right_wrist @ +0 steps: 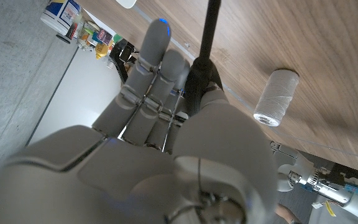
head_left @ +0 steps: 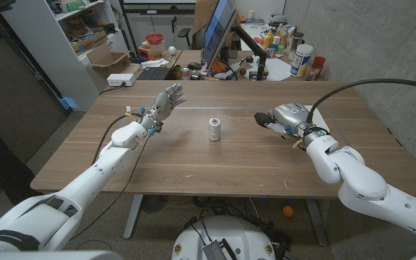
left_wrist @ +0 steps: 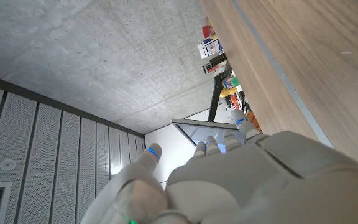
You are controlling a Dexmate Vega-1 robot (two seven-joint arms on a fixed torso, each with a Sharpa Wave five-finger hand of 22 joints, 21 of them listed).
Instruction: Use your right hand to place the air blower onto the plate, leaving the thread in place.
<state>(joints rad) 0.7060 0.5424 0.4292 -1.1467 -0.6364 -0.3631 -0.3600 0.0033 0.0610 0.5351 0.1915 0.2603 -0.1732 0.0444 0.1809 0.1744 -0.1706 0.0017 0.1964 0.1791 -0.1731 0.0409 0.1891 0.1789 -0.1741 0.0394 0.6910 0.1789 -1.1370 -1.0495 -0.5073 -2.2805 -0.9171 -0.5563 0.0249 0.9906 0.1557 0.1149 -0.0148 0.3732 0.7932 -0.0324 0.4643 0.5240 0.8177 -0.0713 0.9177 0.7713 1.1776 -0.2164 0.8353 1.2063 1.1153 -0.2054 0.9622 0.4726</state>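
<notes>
The right hand [head_left: 286,118] is gripping the black air blower [head_left: 263,121] right of centre above the wooden table [head_left: 193,162], apart from the white cylindrical thread spool [head_left: 214,129], and is probably needing next to carry it towards a plate I cannot make out, while the left hand [head_left: 167,102] is hovering spread and empty.

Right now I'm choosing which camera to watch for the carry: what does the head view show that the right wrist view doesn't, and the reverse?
Head view: the left hand, raised with its fingers apart, and the whole wooden table. Right wrist view: the black air blower close up, between the thumb and fingers of the right hand. Shared: the right hand and the thread, standing upright, apart from it.
</notes>
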